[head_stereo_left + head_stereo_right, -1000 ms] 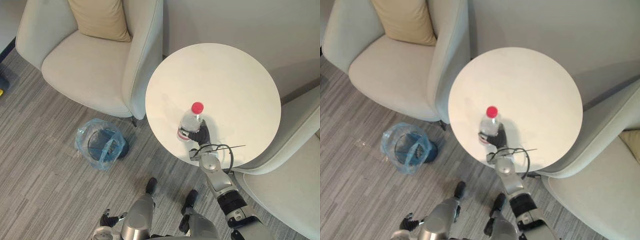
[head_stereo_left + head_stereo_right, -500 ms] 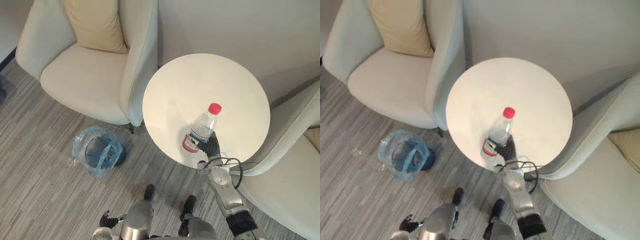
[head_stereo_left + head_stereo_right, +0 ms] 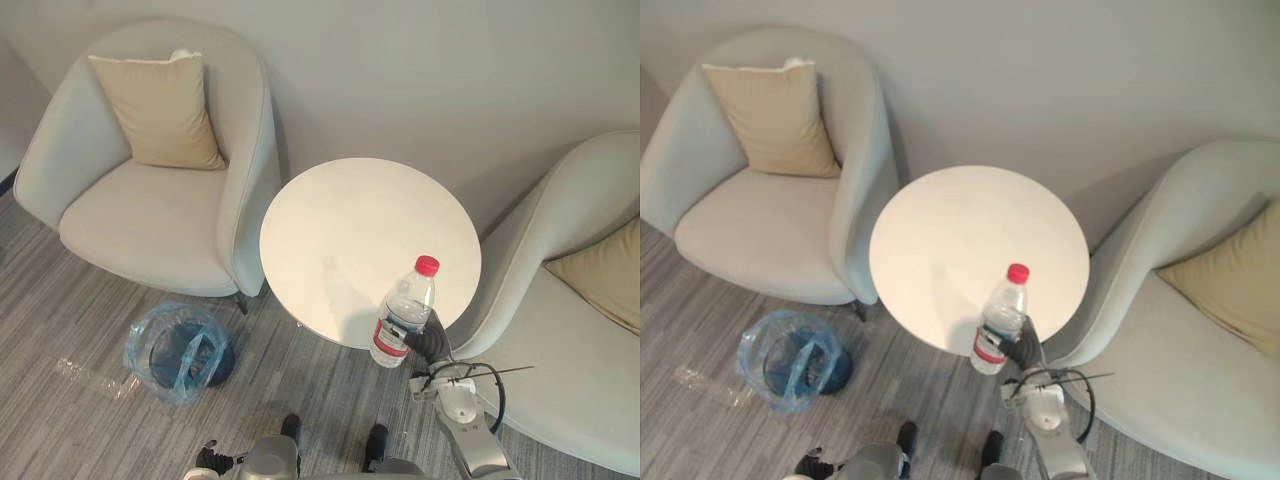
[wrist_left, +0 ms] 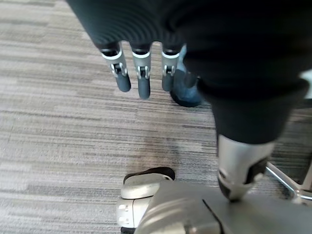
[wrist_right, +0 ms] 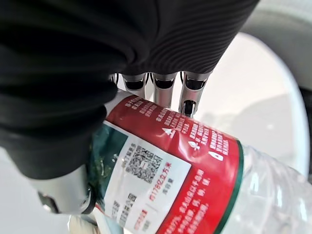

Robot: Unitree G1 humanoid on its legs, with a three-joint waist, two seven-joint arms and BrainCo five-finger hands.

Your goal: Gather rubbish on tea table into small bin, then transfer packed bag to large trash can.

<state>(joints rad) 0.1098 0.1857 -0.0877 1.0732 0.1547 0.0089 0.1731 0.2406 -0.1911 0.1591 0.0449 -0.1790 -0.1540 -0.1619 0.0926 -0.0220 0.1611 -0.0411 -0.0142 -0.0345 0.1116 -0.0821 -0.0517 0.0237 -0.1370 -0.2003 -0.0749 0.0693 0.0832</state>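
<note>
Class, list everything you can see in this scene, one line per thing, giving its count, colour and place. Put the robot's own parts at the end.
Round table: one, white, between the two armchairs.
Clear plastic bottle: one, red cap and red label, held tilted by the table's near edge.
Small bin: one, dark, lined with a translucent blue bag, on the carpet in front of the left armchair.
Padded armchairs: two, light grey, one left and one right of the table.
Cushions: two, beige, one on each armchair.
Striped carpet: one, grey, covering the floor.
Right hand: one, dark and silver, fingers curled round the bottle.
Left hand: one, fingers straight, hanging over the carpet.
</note>
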